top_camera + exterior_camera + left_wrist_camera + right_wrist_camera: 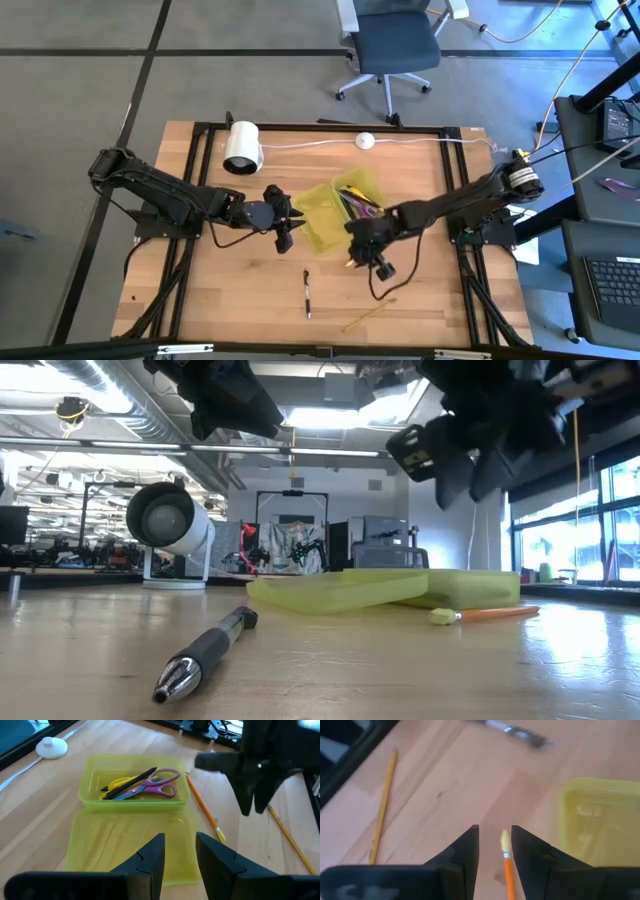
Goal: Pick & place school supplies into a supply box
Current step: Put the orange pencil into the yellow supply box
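The yellow-green supply box (135, 800) stands open at the table's middle, with its lid (125, 845) lying flat beside it. Purple-and-blue scissors (152, 785), a black pen and a yellow pen lie inside. My left gripper (177, 855) hovers open and empty over the lid (318, 228). My right gripper (495, 842) is open above the table. It stands on either side of the bristle end of an orange paintbrush (506, 855) without touching it. The paintbrush lies flat on the table (490, 614) beside the box.
A black pen (307, 293) and a yellow pencil (368, 315) lie on the wood toward the near edge. A white cylindrical lamp (242, 147) and a white puck on a cable (365, 141) sit at the far edge. An office chair stands beyond the table.
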`<state>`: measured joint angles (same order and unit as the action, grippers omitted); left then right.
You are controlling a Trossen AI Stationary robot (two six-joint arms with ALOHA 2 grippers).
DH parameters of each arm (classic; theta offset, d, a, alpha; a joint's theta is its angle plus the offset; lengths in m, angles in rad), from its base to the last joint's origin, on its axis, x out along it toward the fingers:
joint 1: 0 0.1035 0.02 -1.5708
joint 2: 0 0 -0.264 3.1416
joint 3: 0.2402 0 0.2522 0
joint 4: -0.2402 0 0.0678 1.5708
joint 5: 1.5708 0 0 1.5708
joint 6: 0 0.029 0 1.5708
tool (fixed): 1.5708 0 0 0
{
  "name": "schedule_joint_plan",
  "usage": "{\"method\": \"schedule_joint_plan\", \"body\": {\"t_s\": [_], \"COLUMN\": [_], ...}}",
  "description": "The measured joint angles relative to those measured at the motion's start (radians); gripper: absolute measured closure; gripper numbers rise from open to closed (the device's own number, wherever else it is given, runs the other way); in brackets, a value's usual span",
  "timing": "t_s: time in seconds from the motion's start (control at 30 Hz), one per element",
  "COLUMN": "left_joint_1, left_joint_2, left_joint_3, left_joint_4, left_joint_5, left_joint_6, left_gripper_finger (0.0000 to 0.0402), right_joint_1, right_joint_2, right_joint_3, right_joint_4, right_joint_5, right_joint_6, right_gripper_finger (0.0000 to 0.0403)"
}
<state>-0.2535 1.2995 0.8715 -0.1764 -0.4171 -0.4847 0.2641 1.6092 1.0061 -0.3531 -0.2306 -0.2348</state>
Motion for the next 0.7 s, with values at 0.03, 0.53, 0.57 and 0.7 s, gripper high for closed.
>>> {"method": "schedule_joint_plan", "body": {"t_s": [0.03, 0.53, 0.57, 0.7], "left_joint_1": [0.0, 0.0, 0.0, 0.0], "left_joint_2": [0.0, 0.0, 0.0, 0.0], "left_joint_3": [0.0, 0.0, 0.0, 0.0], "left_joint_4": [0.0, 0.0, 0.0, 0.0], "left_joint_5": [0.0, 0.0, 0.0, 0.0], "left_joint_6": [0.0, -0.002, -0.001, -0.001], "left_gripper_finger": [0.0299, 0.0299, 0.0299, 0.0299], "right_joint_1": [0.01, 0.048, 0.048, 0.048], "right_joint_2": [0.013, 0.175, 0.182, 0.203], "right_joint_3": [0.0, 0.0, 0.0, 0.0], "right_joint_4": [0.003, 0.041, 0.038, 0.054], "right_joint_5": [0.0, 0.185, 0.185, 0.189], "right_joint_6": [-0.013, -0.061, -0.061, -0.062], "right_gripper_finger": [0.0285, 0.0285, 0.0285, 0.0285]}}
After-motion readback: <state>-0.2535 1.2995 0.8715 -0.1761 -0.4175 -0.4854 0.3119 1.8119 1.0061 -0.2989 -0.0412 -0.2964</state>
